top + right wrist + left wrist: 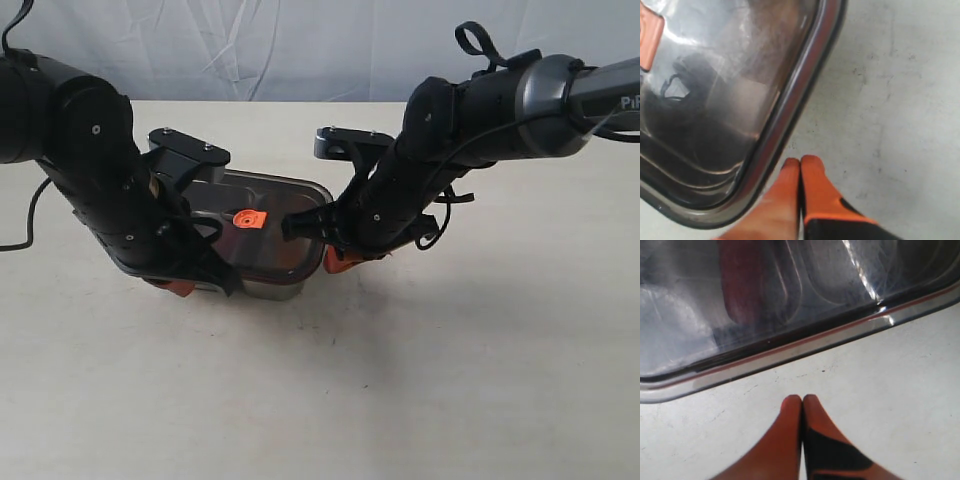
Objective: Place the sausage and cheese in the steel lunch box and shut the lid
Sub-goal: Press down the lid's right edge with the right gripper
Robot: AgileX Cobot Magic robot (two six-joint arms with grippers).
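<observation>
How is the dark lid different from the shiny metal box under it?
The flat dark see-through lid lies on top; the shiny steel lunch box sits underneath, on the white table. The lid is thin and flat; the box is a deeper tray. The lid has a small orange tab in its middle; the box shows none. Both are rounded rectangles, and their edges line up.

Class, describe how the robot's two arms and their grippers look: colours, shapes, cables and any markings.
The left arm and right arm are black, built of rounded jointed segments with small screws. The right arm's far segment is grey metal with partly visible white lettering. Thin black cables trail beside the arms. The left gripper and right gripper have tapered orange fingers with black patches.
</observation>
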